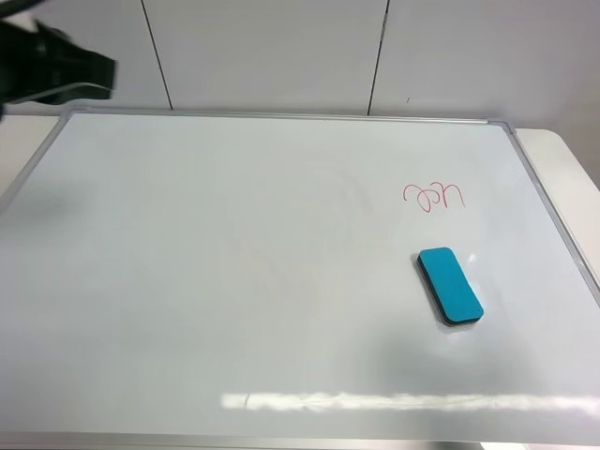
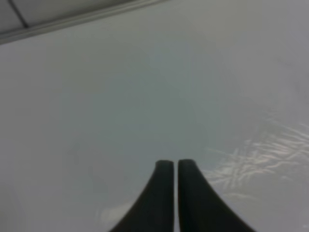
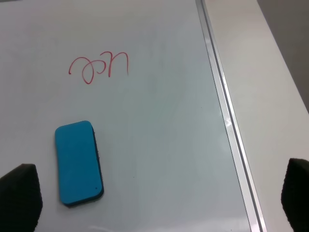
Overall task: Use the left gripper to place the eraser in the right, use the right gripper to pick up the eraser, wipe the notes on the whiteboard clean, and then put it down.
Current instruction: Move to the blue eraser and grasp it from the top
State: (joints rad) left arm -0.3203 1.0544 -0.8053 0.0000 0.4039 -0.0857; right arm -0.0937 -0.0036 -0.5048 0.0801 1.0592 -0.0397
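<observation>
Jaws pressed together and empty on my left gripper [image 2: 175,164], over the whiteboard [image 1: 234,262]. My right gripper [image 3: 157,195] stands spread wide, holding nothing. The eraser [image 3: 78,163] lies flat on the board's right part, teal side up, near the red notes [image 3: 99,67] but apart from them.

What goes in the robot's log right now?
eraser: flat on whiteboard, untouched | notes: unwiped | left pincer: shut, empty | right pincer: open

Teal eraser [image 1: 449,286] on whiteboard [image 1: 234,281] (near red notes [image 1: 434,196])
</observation>
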